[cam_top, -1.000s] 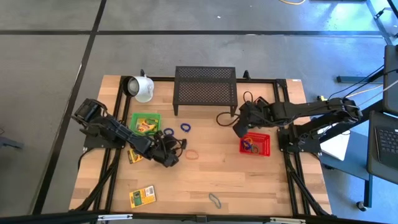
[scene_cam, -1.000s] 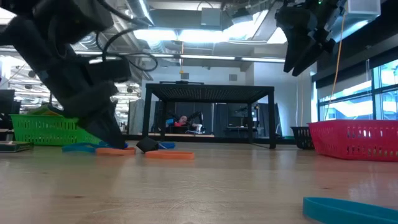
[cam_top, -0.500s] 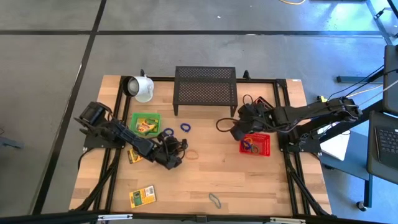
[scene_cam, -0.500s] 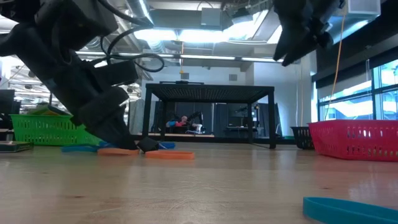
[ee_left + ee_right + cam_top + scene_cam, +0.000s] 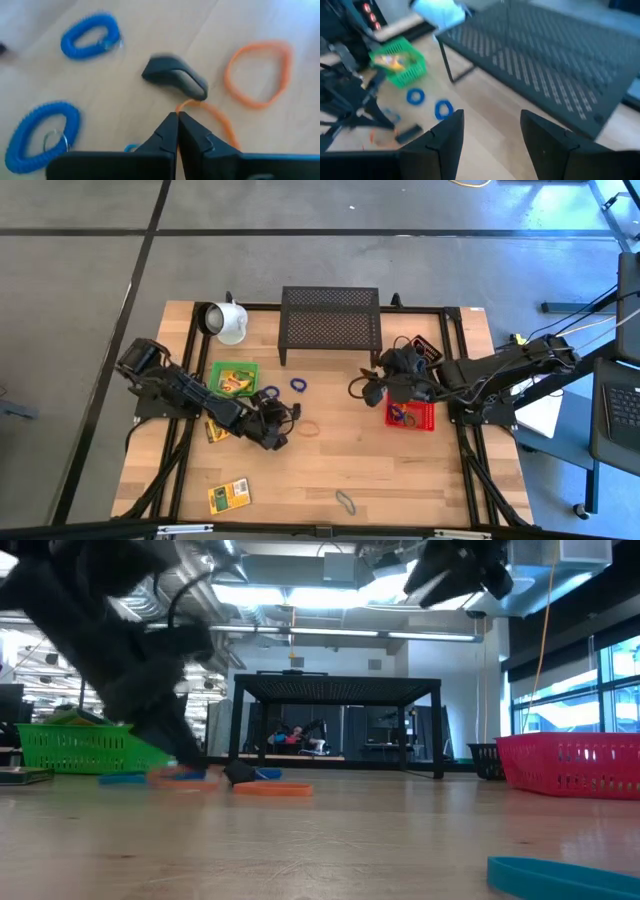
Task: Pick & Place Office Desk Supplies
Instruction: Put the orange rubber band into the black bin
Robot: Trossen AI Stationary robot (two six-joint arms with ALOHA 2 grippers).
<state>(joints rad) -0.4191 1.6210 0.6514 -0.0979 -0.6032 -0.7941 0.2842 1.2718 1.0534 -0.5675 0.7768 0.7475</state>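
Note:
My left gripper (image 5: 177, 116) (image 5: 283, 421) is shut at the table's left-middle, its tips on a thin orange rubber band (image 5: 210, 117). Lying flat on the wood close by are a small black clip (image 5: 175, 80), a second orange band (image 5: 257, 75) (image 5: 308, 427) and two blue coil loops (image 5: 90, 36) (image 5: 42, 135). My right gripper (image 5: 490, 120) (image 5: 372, 389) hangs open in the air left of the red basket (image 5: 425, 420), holding nothing. My left gripper pinches the near orange band at one end of its loop (image 5: 184, 103), between the two fingertips. The fingers slant down from the table's left. The rest of the band lies slack on the wood beside the fingers.
A green basket (image 5: 233, 378) stands left of the blue loops. The black mesh rack (image 5: 330, 320) and a white mug (image 5: 228, 320) are at the far edge. Two crayon boxes (image 5: 229, 496) (image 5: 216, 430) and a grey band (image 5: 345, 501) lie nearer the front.
My left gripper has shut at the orange band beside the black clip, barely shifting. My right gripper, still open, has swung from over the red basket toward the table's middle and tipped up toward level.

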